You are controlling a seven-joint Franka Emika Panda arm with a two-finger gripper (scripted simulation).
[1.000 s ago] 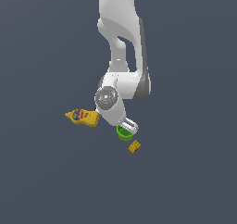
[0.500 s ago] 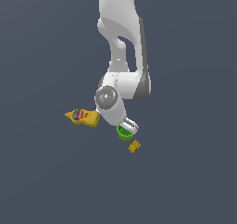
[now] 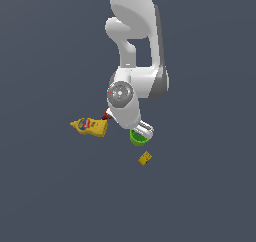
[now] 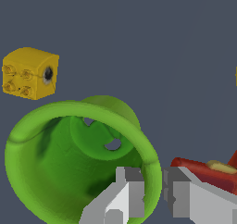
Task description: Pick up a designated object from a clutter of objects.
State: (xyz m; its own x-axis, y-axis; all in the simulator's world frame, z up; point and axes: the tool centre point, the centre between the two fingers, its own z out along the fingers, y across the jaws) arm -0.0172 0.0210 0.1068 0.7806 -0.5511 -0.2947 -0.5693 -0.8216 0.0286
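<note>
The fingers hide only the cup's upper rim in the exterior view; most of the cup shows under the gripper [image 3: 142, 131]. Of the red tool [image 3: 106, 115] just a speck peeks out beside the mustard bottle [image 3: 90, 126]. Up close, the cup's rim [image 4: 152, 172] sits between the two fingers [image 4: 127, 193], one inside the hollow, one outside, pinching the wall. The tool [image 4: 203, 170] is cut off behind them. The cube [image 3: 145, 158] lies near. The arm and the cup have risen a little since half a second ago.
</note>
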